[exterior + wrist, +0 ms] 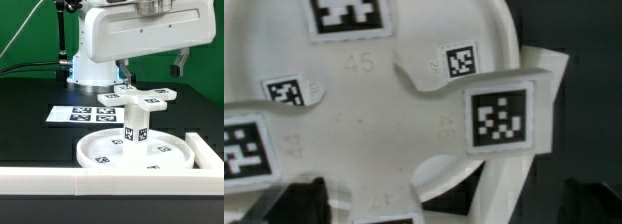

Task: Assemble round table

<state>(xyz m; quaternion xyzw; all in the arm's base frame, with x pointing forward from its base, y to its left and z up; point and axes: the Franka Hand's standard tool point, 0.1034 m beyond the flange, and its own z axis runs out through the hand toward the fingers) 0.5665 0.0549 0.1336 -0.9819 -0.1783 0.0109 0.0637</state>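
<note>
The large rimmed round disc (105,150) lies flat near the front of the black table. The short post (135,126) stands upright at its middle. The cross-shaped foot piece (146,97) sits on top of the post. My gripper (152,72) hangs just above the foot piece, fingers spread wide and empty. In the wrist view the foot piece (494,116) fills the picture close up, with the disc (420,25) behind it. The gripper (438,205) shows its dark fingers (287,203) wide apart at either side of a foot arm, not touching it.
The marker board (80,114) lies flat behind the disc on the exterior view's left. The long white border wall (60,181) runs along the front and turns up the exterior view's right side (205,152), close to the disc's rim. The robot's base (88,68) stands at the back.
</note>
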